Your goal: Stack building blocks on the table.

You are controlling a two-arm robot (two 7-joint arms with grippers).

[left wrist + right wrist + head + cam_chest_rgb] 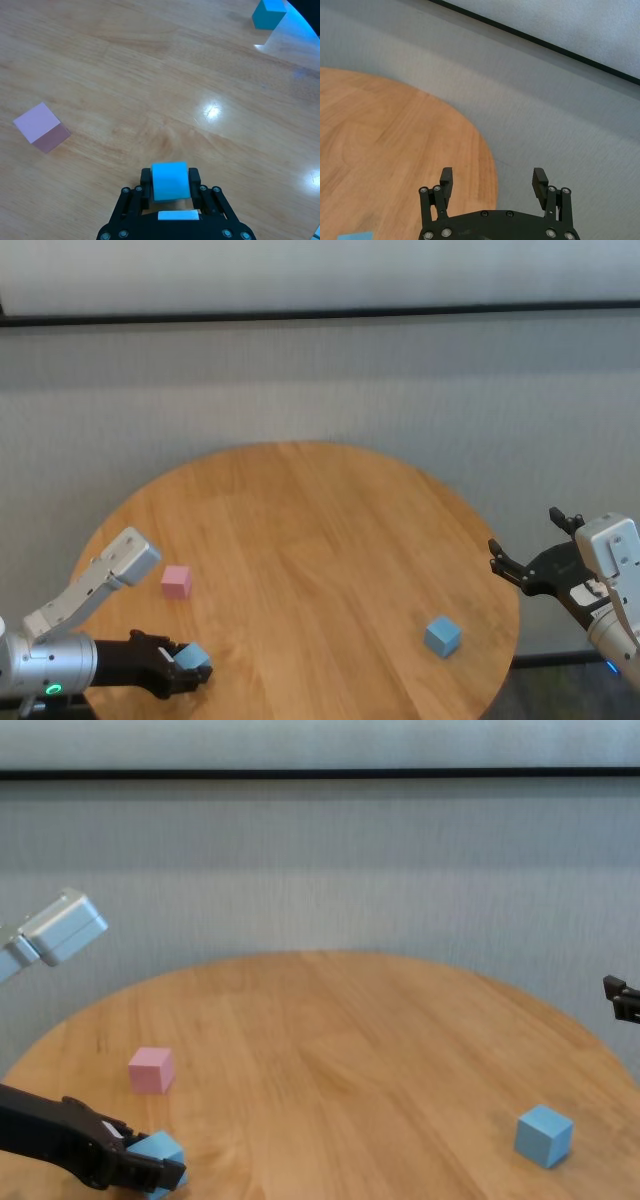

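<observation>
A: Left wrist view first: the left gripper (170, 186) has a light blue block (170, 181) between its fingers, pressed on both sides, low over the table (150, 65) at its near left edge

B: So it has a grip on that one. Where are the others?

A: The pink block (176, 581) sits on the wood just beyond that gripper, near but apart from it. The second blue block (442, 636) lies well apart, toward the near right side

B: And the right gripper (535, 545)?

A: Parked off the table's right rim, fingers spread wide, nothing between them

B: Any stacking done?

A: None that I can see; no block rests on another. I'd judge this as the first pick only just made. Left to do: set the held blue one on a base, likely the pink, then fetch the far blue one and top the pile
</observation>
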